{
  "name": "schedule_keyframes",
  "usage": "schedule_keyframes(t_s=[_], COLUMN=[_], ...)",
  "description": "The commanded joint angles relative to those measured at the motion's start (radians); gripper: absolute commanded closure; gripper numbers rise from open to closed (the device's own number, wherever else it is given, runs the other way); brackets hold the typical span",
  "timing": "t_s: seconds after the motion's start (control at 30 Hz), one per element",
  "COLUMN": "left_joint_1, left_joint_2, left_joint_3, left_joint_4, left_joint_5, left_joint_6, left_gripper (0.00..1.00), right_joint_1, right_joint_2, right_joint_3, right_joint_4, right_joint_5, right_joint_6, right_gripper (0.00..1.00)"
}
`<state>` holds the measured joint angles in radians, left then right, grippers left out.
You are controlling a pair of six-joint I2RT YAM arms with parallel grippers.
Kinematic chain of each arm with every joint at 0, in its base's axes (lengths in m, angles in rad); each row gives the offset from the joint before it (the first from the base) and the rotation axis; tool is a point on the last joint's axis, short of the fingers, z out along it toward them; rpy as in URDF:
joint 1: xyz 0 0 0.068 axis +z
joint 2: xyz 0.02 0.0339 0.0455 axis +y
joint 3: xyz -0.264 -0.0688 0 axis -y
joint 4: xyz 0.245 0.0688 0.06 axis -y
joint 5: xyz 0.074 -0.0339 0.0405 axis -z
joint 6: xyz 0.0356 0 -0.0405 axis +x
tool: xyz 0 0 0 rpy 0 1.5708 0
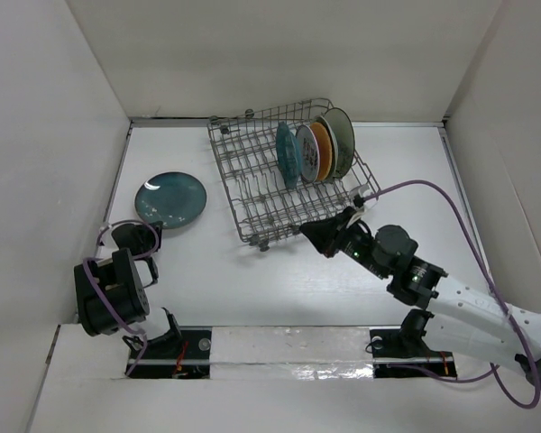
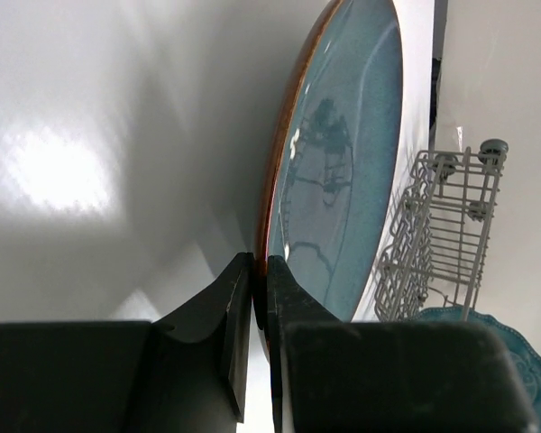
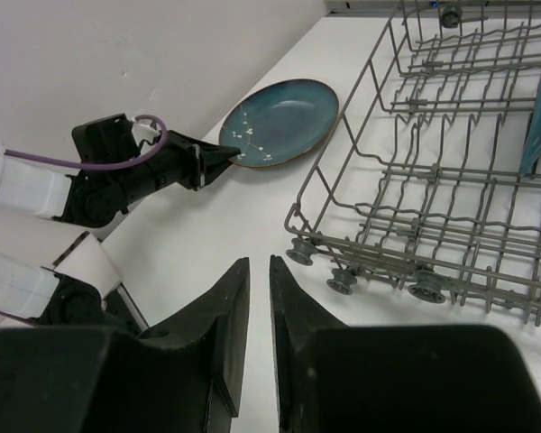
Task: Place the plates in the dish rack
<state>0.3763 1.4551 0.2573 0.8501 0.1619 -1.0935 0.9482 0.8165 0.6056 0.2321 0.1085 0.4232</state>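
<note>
The rectangular grey metal wire dish rack (image 1: 252, 185) sits on the white table (image 1: 252, 289), set at an angle. Five plates stand on edge between the tines at the rack's right end. In order from the rack's middle outward they include a teal scalloped plate (image 1: 286, 153), a cream patterned plate (image 1: 305, 155), an orange woven-look plate (image 1: 322, 149) and a pale green flowered plate (image 1: 341, 135). The dark teal round plate (image 1: 171, 198), brown at the rim and flecked with white, lies flat on the table to the left of the rack and apart from it. The left gripper (image 2: 260, 280) has its fingers drawn together, tips at the near rim of this plate. The rim is pinched between them. The right gripper (image 3: 260, 271) is at the rack's near edge, its fingers together on nothing. A purple cable (image 1: 433, 188) arcs over the right arm.
</note>
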Motion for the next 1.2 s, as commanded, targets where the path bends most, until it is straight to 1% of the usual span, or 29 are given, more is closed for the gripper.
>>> schedule_keyframes(t_s=[0.0,0.03,0.1,0.13,0.17,0.23,0.27,0.37,0.43,0.5,0.53,0.57,0.63,0.67,0.73,0.77,0.8,0.87,0.9,1.0,1.03,1.1,1.17], left_joint_1=[-0.014,-0.014,-0.014,-0.014,-0.014,-0.014,-0.014,-0.014,-0.014,0.015,0.015,0.027,0.027,0.027,0.027,0.027,0.027,0.027,0.027,0.027,0.027,0.027,0.027], left_joint_2=[-0.087,-0.140,-0.192,-0.244,-0.269,-0.333,-0.354,-0.418,-0.453,-0.493,-0.510,-0.528,-0.590,-0.611,-0.660,-0.670,-0.673,-0.680,-0.684,-0.710,-0.716,-0.716,-0.714], left_joint_3=[-0.042,-0.044,-0.038,-0.035,-0.036,-0.038,-0.036,-0.035,-0.039,-0.055,-0.059,-0.061,-0.046,-0.033,-0.018,-0.006,0.000,0.011,0.011,0.016,0.016,0.020,0.010], left_joint_4=[0.178,0.172,0.139,0.100,0.092,0.084,0.078,0.055,0.053,0.072,0.073,0.070,0.025,0.015,-0.011,-0.010,-0.009,-0.003,0.000,0.000,0.000,0.004,0.052], left_joint_5=[0.053,0.051,0.041,0.034,0.036,0.045,0.054,0.065,0.079,0.116,0.128,0.146,0.160,0.181,0.208,0.246,0.266,0.319,0.335,0.379,0.396,0.435,0.473], left_joint_6=[-0.028,-0.025,-0.011,0.000,0.001,0.001,0.001,0.004,0.000,-0.026,-0.032,-0.035,-0.029,-0.029,-0.040,-0.048,-0.055,-0.075,-0.083,-0.095,-0.100,-0.114,-0.140], left_gripper=[1.00,1.00,1.00,1.00,1.00,1.00,1.00,1.00,1.00,1.00,1.00,1.00,1.00,1.00,1.00,1.00,1.00,1.00,1.00,1.00,1.00,1.00,1.00], right_joint_1=[-0.008,-0.008,-0.008,-0.008,-0.008,-0.008,-0.008,-0.017,-0.017,-0.017,-0.017,-0.017,-0.017,-0.017,-0.026,-0.026,-0.037,-0.048,-0.048,-0.103,-0.127,-0.149,-0.172], right_joint_2=[0.024,0.033,0.064,0.075,0.087,0.130,0.147,0.220,0.283,0.338,0.339,0.373,0.407,0.449,0.498,0.524,0.577,0.628,0.686,0.778,0.829,0.871,0.914], right_joint_3=[0.039,0.045,0.063,0.069,0.077,0.104,0.111,0.138,0.155,0.189,0.198,0.226,0.256,0.276,0.356,0.385,0.411,0.466,0.488,0.580,0.604,0.672,0.715], right_joint_4=[0.015,0.016,0.018,0.021,0.022,0.026,0.030,0.055,0.072,0.082,0.088,0.092,0.093,0.084,0.028,0.012,0.003,0.025,0.029,0.024,0.001,-0.022,-0.025], right_joint_5=[-0.046,-0.059,-0.067,-0.072,-0.073,-0.078,-0.079,-0.082,-0.092,-0.101,-0.101,-0.101,-0.101,-0.096,-0.084,-0.076,-0.073,-0.085,-0.090,-0.150,-0.168,-0.187,-0.227], right_joint_6=[0.002,0.006,0.011,0.011,0.014,0.015,0.017,0.032,0.043,0.054,0.055,0.058,0.058,0.060,0.058,0.061,0.065,0.074,0.081,0.098,0.092,0.083,0.078], right_gripper=[0.78,0.76,0.74,0.73,0.69,0.64,0.59,0.50,0.47,0.42,0.40,0.34,0.27,0.21,0.17,0.14,0.13,0.09,0.08,0.07,0.07,0.07,0.07])
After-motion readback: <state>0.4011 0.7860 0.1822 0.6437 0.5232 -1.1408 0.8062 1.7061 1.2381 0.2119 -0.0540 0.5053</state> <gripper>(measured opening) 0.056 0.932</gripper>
